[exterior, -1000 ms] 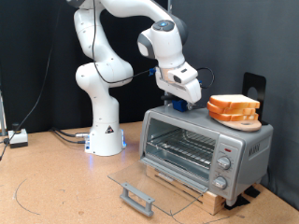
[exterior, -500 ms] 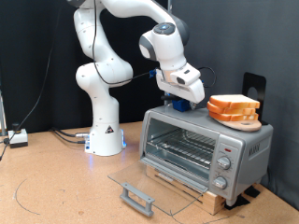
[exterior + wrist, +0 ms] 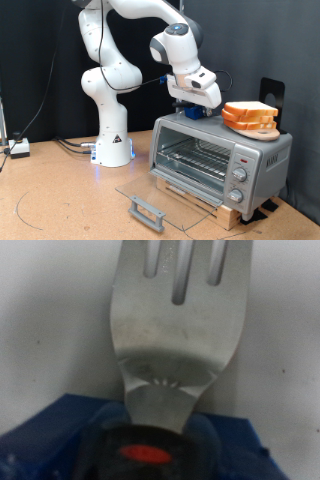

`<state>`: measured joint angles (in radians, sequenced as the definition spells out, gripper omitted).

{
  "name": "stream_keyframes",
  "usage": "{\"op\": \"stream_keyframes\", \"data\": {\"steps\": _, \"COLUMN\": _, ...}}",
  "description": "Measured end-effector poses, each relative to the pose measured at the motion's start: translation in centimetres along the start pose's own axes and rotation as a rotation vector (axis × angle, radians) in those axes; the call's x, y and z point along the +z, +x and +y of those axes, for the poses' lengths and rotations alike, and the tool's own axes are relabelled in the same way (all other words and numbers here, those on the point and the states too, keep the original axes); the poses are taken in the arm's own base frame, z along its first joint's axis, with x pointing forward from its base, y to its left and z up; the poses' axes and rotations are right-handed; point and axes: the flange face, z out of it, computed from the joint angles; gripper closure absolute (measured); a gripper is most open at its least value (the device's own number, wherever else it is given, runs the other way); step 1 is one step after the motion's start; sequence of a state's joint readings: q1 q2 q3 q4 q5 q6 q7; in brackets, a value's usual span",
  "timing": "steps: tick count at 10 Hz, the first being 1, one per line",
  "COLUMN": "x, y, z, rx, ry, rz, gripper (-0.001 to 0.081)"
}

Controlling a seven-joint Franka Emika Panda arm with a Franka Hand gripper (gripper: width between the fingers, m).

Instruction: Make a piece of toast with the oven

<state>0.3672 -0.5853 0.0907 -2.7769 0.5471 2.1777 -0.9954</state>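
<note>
The oven (image 3: 215, 160) stands on a wooden board at the exterior view's right. Its glass door (image 3: 150, 190) is folded down flat and the wire rack (image 3: 195, 155) is bare. A pile of bread slices (image 3: 250, 117) lies on the oven's top; no single piece of toast shows apart from it. My gripper (image 3: 192, 112) hangs just above the oven's top, to the exterior view's left of the pile. In the wrist view my gripper (image 3: 150, 445), with blue fingers (image 3: 60, 430), is open, with a slotted metal spatula (image 3: 180, 330) in front of it.
The door's grey bar handle (image 3: 147, 212) sticks out low over the table in front of the oven. Two knobs (image 3: 239, 178) sit on the oven's side panel. A black stand (image 3: 271, 97) rises behind the bread. Cables (image 3: 70, 145) lie by the arm's base.
My gripper has shifted slightly towards the exterior view's right, closer to the bread pile. Nothing else has moved.
</note>
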Motion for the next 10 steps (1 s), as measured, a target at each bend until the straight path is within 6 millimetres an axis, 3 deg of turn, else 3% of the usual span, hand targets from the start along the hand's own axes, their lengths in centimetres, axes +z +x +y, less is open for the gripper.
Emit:
{"op": "stream_keyframes", "data": {"steps": 4, "x": -0.01, "y": -0.15, "z": 0.03, "rx": -0.021, "ry": -0.023, "rz": -0.036, "gripper": -0.0001}}
{"op": "stream_keyframes", "data": {"steps": 6, "x": -0.06, "y": -0.32, "z": 0.04, "rx": -0.015, "ry": -0.029, "rz": -0.056, "gripper": 0.0277}}
{"op": "stream_keyframes", "data": {"steps": 7, "x": -0.09, "y": -0.39, "z": 0.08, "rx": -0.009, "ry": -0.03, "rz": -0.058, "gripper": 0.0277}}
{"op": "stream_keyframes", "data": {"steps": 8, "x": -0.1, "y": -0.42, "z": 0.1, "rx": -0.006, "ry": -0.029, "rz": -0.059, "gripper": 0.0403}}
{"op": "stream_keyframes", "data": {"steps": 10, "x": -0.21, "y": -0.48, "z": 0.16, "rx": -0.003, "ry": -0.03, "rz": -0.057, "gripper": 0.0402}}
